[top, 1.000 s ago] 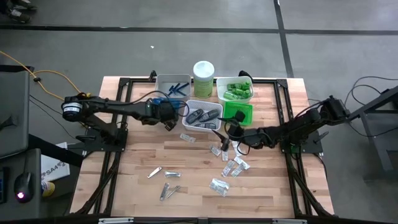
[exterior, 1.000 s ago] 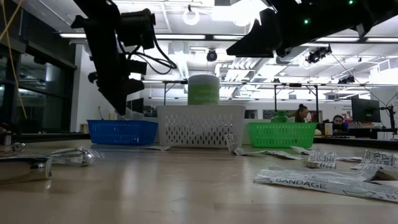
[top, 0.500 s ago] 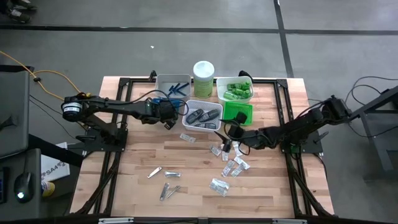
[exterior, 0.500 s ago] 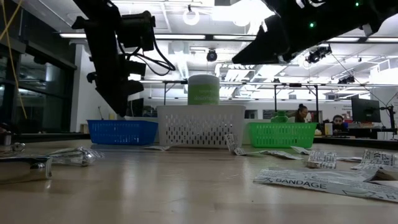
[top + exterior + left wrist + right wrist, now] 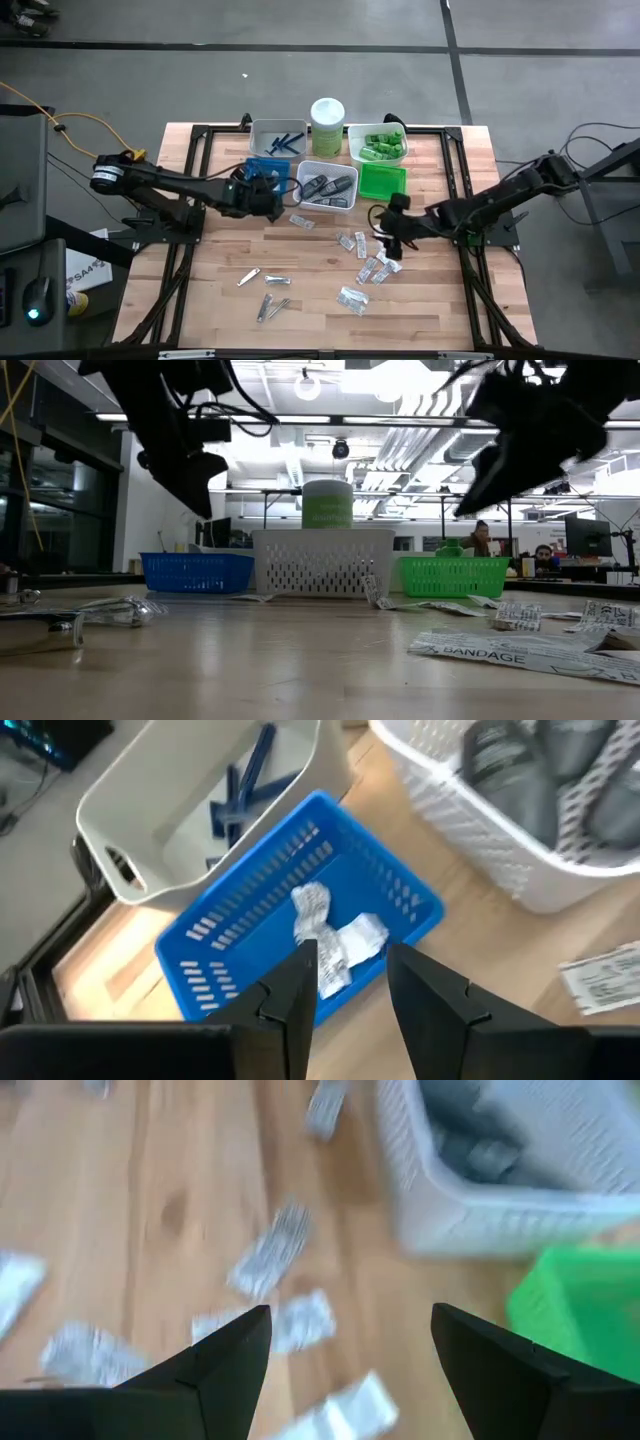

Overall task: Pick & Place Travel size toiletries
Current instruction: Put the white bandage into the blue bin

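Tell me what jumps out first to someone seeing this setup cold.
The cluster of trays at the table's far edge: the white basket of dark grey cases, the green tray and the blue tray holding clear packets. The left gripper hangs open above that blue tray, while the right gripper hovers open over loose packets mid-table.

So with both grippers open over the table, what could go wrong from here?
The right gripper, open, hangs over overlapping clear packets; it could pinch two or slide off a flat one. The left gripper, open above the blue tray holding packets, sits close to the white basket and could clip a rim when it swings.
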`<state>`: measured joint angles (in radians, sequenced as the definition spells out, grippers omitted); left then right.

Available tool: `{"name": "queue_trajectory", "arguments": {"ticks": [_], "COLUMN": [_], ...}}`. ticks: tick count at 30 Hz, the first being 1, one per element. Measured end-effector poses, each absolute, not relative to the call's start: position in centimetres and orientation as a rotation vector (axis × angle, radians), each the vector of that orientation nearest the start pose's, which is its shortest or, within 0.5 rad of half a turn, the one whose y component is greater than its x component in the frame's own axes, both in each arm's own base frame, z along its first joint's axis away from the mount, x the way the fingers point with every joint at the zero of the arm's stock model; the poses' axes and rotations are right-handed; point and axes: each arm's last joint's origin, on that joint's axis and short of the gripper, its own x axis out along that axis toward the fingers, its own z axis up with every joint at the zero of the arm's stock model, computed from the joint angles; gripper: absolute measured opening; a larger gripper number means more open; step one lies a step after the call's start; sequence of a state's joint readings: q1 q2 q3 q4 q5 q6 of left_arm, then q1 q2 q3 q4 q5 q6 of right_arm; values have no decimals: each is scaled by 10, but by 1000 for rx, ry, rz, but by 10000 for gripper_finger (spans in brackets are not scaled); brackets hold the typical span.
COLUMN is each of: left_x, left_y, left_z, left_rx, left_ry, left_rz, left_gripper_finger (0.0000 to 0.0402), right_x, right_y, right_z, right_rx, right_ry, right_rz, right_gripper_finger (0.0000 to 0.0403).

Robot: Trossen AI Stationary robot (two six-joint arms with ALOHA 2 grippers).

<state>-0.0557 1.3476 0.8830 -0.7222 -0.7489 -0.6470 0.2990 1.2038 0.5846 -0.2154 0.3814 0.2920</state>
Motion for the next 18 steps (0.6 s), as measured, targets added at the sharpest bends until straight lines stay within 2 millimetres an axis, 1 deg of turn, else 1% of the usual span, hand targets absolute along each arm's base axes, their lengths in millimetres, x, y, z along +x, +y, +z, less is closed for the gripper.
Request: {"name": "queue_trajectory", "arguments": {"ticks": [4, 10, 14, 18], "left_x": [242, 242, 242, 242], "left_y": [0, -1, -1, -1], "left_z": [222, 222, 223, 222], "left_rx": [-87, -86, -90, -94], "left_ry": [843, 840, 836, 841], "left_rz": [906, 901, 898, 892], "left_gripper_finger": [120, 120, 120, 120], "right_x": [218, 224, 228, 231], "right_y": [54, 47, 42, 37], "right_z": [173, 146, 133, 128], "right_rx": [0, -58, -91, -91], "right_ry": [887, 1052, 1122, 1142], "right_rz": [-116, -40, 6, 46], "right_gripper_finger": [270, 270, 270, 270]}}
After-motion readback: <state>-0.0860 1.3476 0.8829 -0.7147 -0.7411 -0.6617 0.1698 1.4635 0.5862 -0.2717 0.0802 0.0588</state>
